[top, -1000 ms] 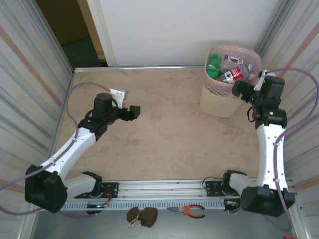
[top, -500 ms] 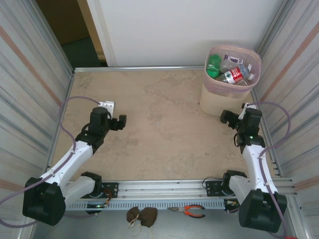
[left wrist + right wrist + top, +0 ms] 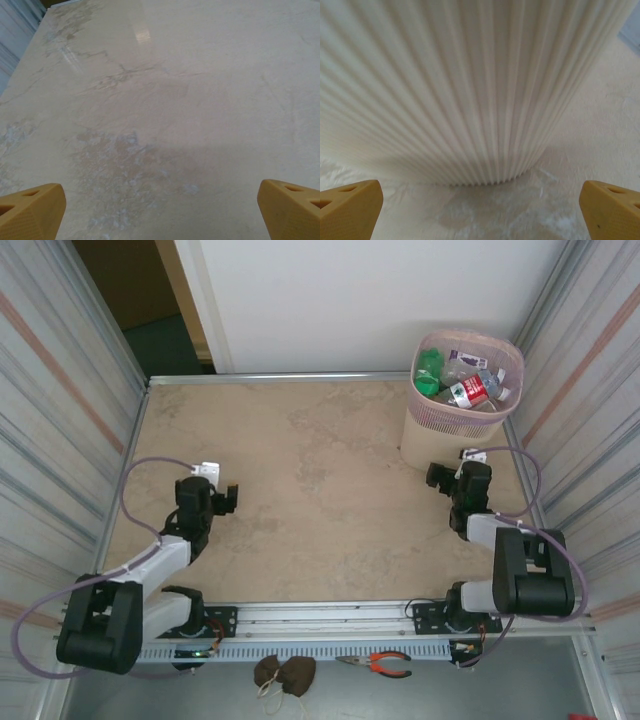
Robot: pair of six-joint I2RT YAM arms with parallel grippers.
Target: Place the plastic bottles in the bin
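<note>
Top external: we are seeing small coloured plastic bottles point(image 3: 465, 388) inside the tall beige plastic bin point(image 3: 432, 448), just beyond our right gripper point(image 3: 437, 478); both arms' jaws are gaping apart.

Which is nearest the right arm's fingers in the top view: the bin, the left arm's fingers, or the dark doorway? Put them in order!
1. The bin, just ahead of the right arm's fingers.
2. The left arm's fingers, across the table, to the left.
3. The dark doorway, beyond the table's far left corner.
</note>
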